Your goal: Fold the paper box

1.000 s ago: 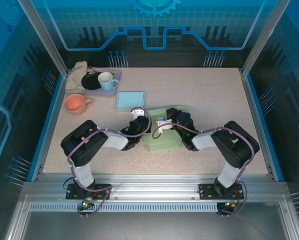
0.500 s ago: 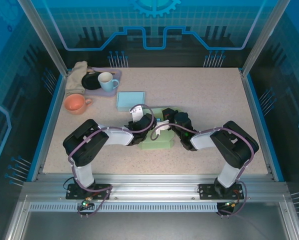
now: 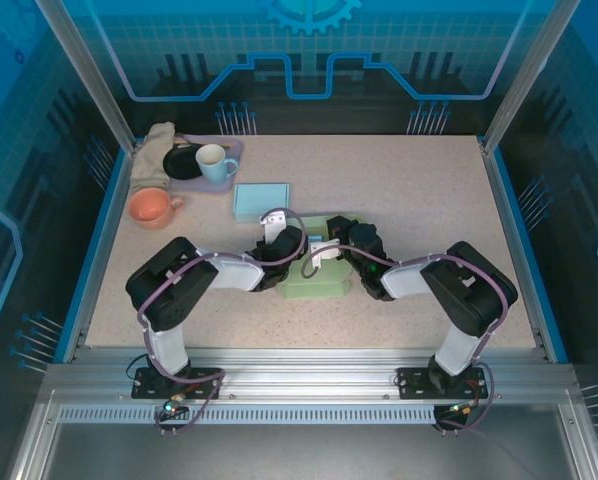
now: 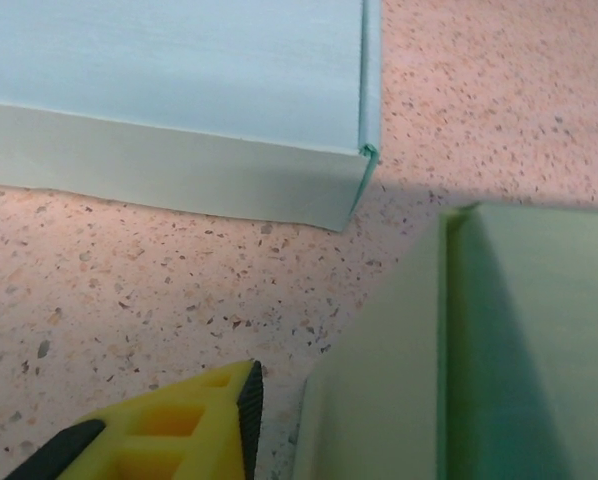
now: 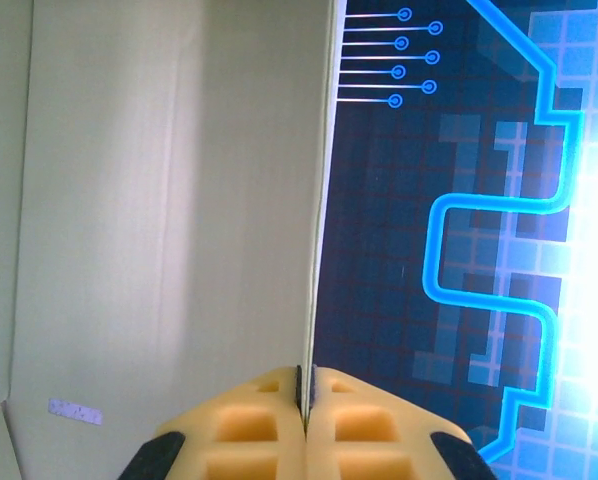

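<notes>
The paper box (image 3: 319,278) is pale green and lies at the table's middle, between both arms. My left gripper (image 3: 285,250) is at the box's left wall. In the left wrist view one yellow finger (image 4: 194,430) stands a small gap away from the green wall (image 4: 379,380), not touching it; the other finger is hidden. My right gripper (image 3: 342,238) is at the box's far right corner, shut on the thin edge of an upright flap (image 5: 169,200), which is pinched between its fingers (image 5: 307,392).
A closed light blue box (image 3: 261,200) lies just behind the green one, close to the left gripper (image 4: 169,80). At the back left stand an orange mug (image 3: 154,207), a purple tray (image 3: 234,150) with a blue mug (image 3: 215,162) and a black plate, and a beige cloth (image 3: 154,148).
My left gripper has barely moved, and stands just off the green box's left side. The box's outline has drawn in narrower. The right gripper has kept its hold on the flap.
</notes>
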Motion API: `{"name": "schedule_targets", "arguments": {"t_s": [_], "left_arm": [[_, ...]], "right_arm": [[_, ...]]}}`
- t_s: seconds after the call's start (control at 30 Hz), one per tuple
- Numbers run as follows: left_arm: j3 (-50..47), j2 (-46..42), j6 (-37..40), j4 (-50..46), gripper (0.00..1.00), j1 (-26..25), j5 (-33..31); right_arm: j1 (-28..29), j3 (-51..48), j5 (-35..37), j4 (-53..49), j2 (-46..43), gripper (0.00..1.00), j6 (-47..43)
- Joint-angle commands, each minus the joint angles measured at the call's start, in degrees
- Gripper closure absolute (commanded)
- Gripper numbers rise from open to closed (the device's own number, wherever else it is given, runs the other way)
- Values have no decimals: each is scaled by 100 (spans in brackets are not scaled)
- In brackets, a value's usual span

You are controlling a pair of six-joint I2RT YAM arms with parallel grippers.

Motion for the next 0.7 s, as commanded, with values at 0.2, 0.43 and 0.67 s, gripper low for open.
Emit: {"name": "schedule_targets", "arguments": {"t_s": [0.2,0.43,0.67], "left_arm": [[-812,-690,674,829,51,200,902],[-434,-256,722,722,57,196,872],[-43,111,446,299,81,311,259]], "right_arm": [[-147,-7,217,-197,49,100,210],[-128,-44,143,-204,3,100,239],[-130,-20,127,-257,-6,100,256]]}}
